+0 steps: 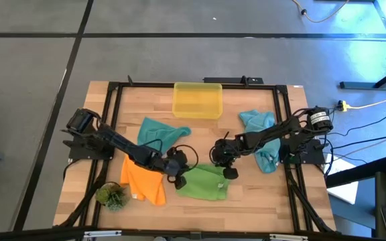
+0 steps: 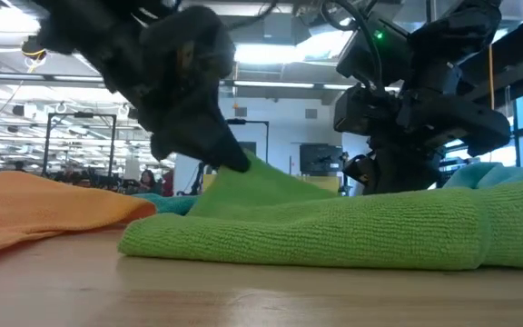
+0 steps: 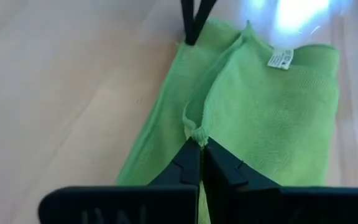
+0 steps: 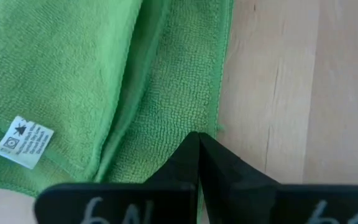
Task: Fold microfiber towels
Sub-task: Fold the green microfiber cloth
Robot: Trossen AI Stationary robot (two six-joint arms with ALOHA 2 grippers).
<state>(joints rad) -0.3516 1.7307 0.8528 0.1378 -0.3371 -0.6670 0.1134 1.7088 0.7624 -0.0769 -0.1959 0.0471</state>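
Observation:
A green microfiber towel (image 1: 204, 183), folded over with its white label (image 3: 281, 58) facing up, lies on the wooden table near the front edge. My left gripper (image 1: 177, 177) is shut on the towel's left end, which rises to a peak (image 2: 248, 173) in the low view. My right gripper (image 1: 228, 170) is shut at the towel's right end. An orange towel (image 1: 143, 182) lies spread left of the green one. A teal towel (image 1: 160, 131) lies crumpled behind it, and another teal towel (image 1: 260, 137) lies under my right arm. My left gripper pinches a bunched bit of the green towel's hemmed edge (image 3: 196, 132) between its two fingertips, slanting down from the table's left. That end is lifted into a small peak; the remainder of the towel lies flat on the table. My right gripper's shut tips meet the green towel just inside its hemmed edge (image 4: 217, 118), slanting down from the table's right. The fingers (image 4: 191, 158) hide the place of contact, so I cannot see cloth between them. The towel lies flat there.
A yellow translucent bin (image 1: 197, 100) stands at the table's far middle. A small green plant tuft (image 1: 112, 196) sits at the front left corner. A black frame rail (image 1: 281, 120) runs round the table. Bare wood (image 1: 260, 197) shows in front of and right of the green towel.

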